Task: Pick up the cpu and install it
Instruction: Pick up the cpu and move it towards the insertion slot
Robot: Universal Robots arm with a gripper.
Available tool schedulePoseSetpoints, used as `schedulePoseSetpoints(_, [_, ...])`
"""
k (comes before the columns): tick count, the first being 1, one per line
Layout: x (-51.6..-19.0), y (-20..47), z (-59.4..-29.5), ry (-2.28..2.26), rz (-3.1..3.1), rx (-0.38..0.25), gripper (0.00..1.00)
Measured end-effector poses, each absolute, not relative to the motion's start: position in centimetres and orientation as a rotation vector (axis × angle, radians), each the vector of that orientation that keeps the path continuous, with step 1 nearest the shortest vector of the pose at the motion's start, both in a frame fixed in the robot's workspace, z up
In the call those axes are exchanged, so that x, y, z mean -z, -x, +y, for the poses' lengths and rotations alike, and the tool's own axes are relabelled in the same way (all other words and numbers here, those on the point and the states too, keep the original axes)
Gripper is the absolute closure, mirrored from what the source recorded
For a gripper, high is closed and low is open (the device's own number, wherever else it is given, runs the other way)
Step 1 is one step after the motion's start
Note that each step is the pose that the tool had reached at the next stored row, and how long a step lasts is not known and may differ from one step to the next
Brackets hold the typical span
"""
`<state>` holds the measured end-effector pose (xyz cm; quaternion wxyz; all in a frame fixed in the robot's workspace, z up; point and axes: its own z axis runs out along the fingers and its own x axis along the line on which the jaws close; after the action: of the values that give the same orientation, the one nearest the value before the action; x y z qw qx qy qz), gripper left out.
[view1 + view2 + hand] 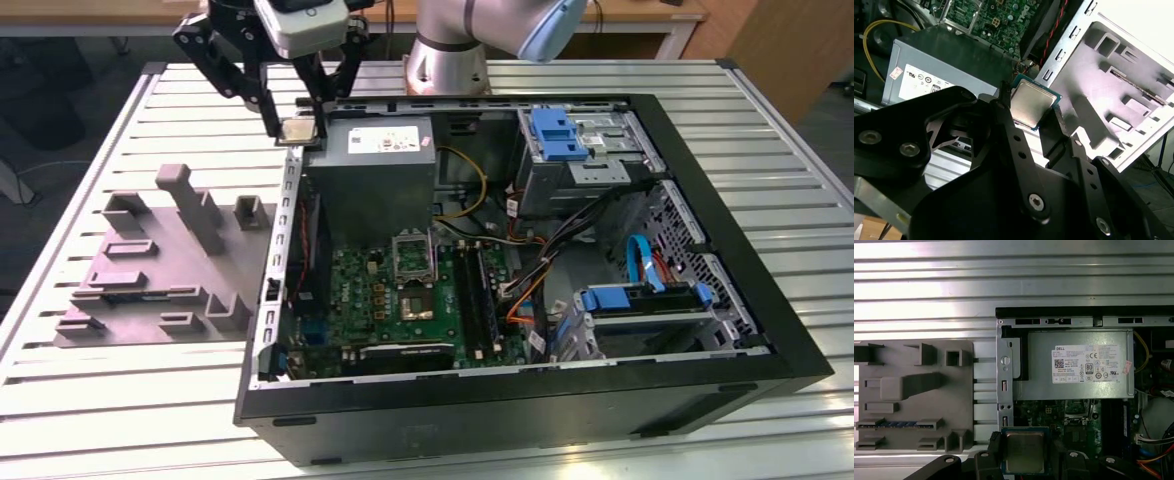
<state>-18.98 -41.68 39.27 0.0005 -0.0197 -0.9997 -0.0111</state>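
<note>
The black tool (1030,111) is clenched on the cpu (1028,101), a flat square chip with a pale silver top and thin dark rim, gripped by opposite edges. It hangs over the edge of the open computer case (1004,365), beside the grey power supply (1079,365).

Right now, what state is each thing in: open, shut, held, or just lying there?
gripper: shut on the chip.
chip: held in the air, not installed.
computer case: on its side, open.
socket cover: flipped up.
grey tray: flat on the table.
</note>
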Motion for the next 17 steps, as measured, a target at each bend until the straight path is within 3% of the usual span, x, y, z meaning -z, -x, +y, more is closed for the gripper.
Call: schedulePoseSetpoints(17, [-39.3,16.5,-41.7,0.062,-3.140,0.035,0.53])
